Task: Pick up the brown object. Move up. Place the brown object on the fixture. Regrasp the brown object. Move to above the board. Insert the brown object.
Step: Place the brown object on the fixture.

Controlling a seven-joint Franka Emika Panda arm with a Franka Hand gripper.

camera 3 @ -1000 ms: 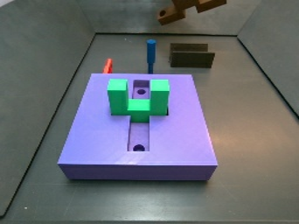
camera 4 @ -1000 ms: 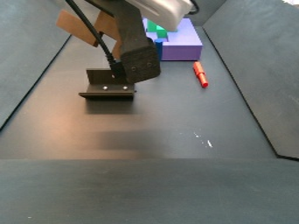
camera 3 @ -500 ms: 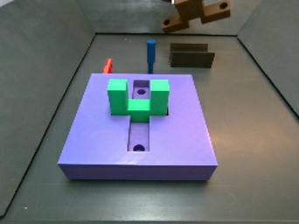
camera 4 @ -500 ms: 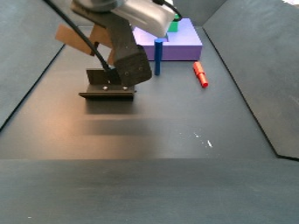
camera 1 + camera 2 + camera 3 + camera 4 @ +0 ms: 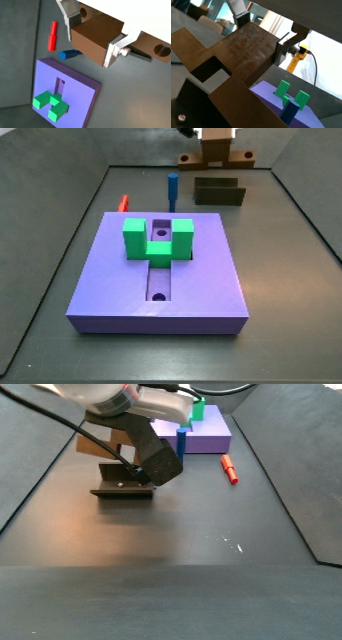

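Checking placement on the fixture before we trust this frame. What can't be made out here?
- Gripper shut on the brown object; its fingertips show at the piece's sides in both wrist views.
- Gap between brown object and fixture: the side view's upper edge cuts off the piece.
- Fixture top: the arm covers it in a side view.
- Board: mostly behind the arm there.

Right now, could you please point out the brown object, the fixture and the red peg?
brown object (image 5: 98,32): wrist view, its broad face.
fixture (image 5: 221,195): side view, front wall.
red peg (image 5: 230,470): side view, its middle.
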